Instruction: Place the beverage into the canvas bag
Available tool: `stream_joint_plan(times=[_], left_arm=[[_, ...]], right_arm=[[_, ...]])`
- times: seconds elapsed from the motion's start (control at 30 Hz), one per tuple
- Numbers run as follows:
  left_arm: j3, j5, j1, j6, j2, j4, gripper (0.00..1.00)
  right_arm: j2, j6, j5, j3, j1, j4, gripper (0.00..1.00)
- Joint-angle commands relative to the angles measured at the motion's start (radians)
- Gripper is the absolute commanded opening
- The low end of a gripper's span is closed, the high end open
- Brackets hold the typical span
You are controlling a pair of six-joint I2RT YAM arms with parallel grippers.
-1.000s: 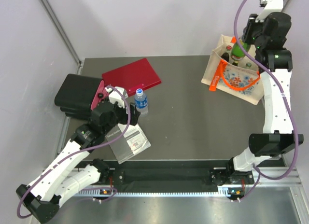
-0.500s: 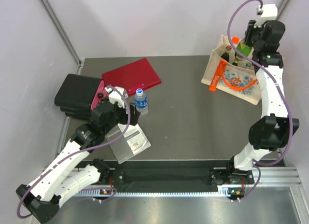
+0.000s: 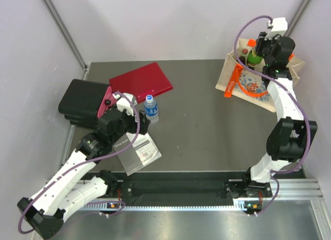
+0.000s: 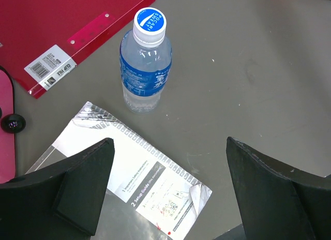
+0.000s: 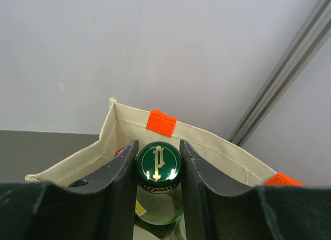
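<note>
The beverage, a green glass bottle with a green cap (image 5: pixel 159 163), hangs upright in the mouth of the beige canvas bag (image 5: pixel 127 127), close to its far wall and orange tab. My right gripper (image 5: pixel 158 148) is shut on the bottle's neck just under the cap. From above, the green bottle (image 3: pixel 253 58) shows at the bag's far end, over the floral-printed side of the canvas bag (image 3: pixel 252 88); the right gripper (image 3: pixel 260 51) is beside it. My left gripper (image 4: pixel 169 147) stands open over a booklet, holding nothing.
A small water bottle (image 4: pixel 146 69) with a blue label stands upright just beyond the left gripper (image 3: pixel 138 116). A spiral booklet (image 4: pixel 129 173) lies under that gripper. A red folder (image 3: pixel 140 82) and a black case (image 3: pixel 80 101) lie at the back left.
The right arm has folded in and its wrist has swung left over the bag, keeping hold of the green bottle. The bag's right end has come into view. The left arm has not moved.
</note>
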Motion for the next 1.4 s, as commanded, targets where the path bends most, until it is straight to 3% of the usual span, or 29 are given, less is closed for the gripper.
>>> stream_joint_plan(times=[0.0,0.4,0.77,1.37], left_arm=[[-0.002,0.005,-0.003,0.006,0.003,0.038,0.93],[-0.002,-0.001,-0.003,0.008,-0.005,0.038,0.93],[-0.004,0.002,-0.003,0.006,-0.008,0.038,0.93],[-0.002,0.005,-0.003,0.006,-0.008,0.038,0.93]], right_arm=[[-0.077,0.029,-0.040,-0.003,-0.007,0.161,0.00],[-0.017,0.014,-0.086,0.198,-0.002,0.058,0.00],[-0.054,0.051,-0.106,0.077,0.031,0.084,0.00],[-0.041,0.080,-0.150,0.014,0.057,0.086,0.00]])
